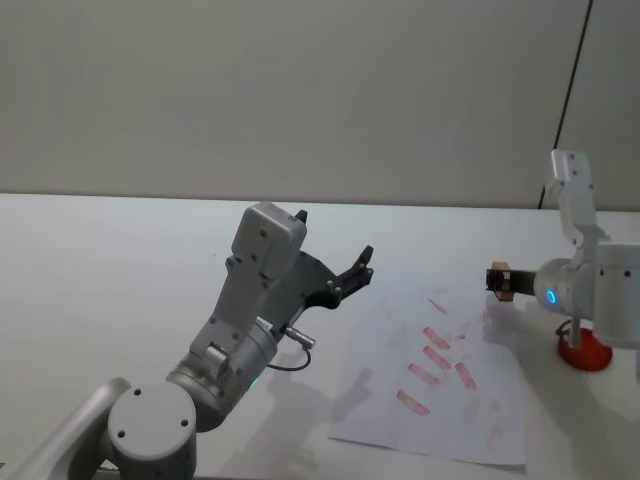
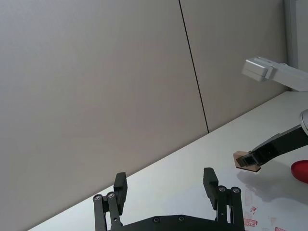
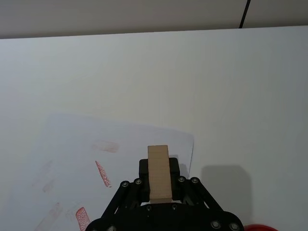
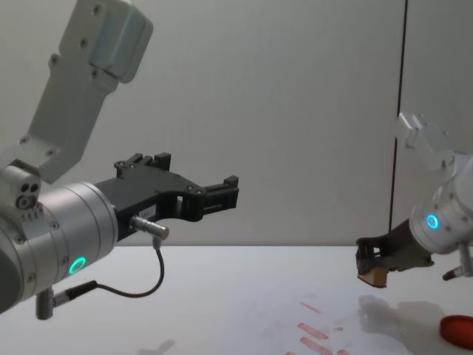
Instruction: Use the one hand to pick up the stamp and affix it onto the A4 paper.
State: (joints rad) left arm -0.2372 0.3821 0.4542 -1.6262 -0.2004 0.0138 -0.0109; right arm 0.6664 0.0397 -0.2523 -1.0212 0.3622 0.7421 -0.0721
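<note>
the right tool [image 4: 367, 260] is clamped on the stamp [image 3: 159, 173], up in the air. the paper [image 1: 380, 410] (already bearing red marks [image 1: 436, 357]) lies on the worktop [image 1: 120, 260] below its tip, and the red pad [image 1: 585, 354] sits back under its wrist. the left tool [image 1: 352, 272] hangs raised, spread wide.
</note>
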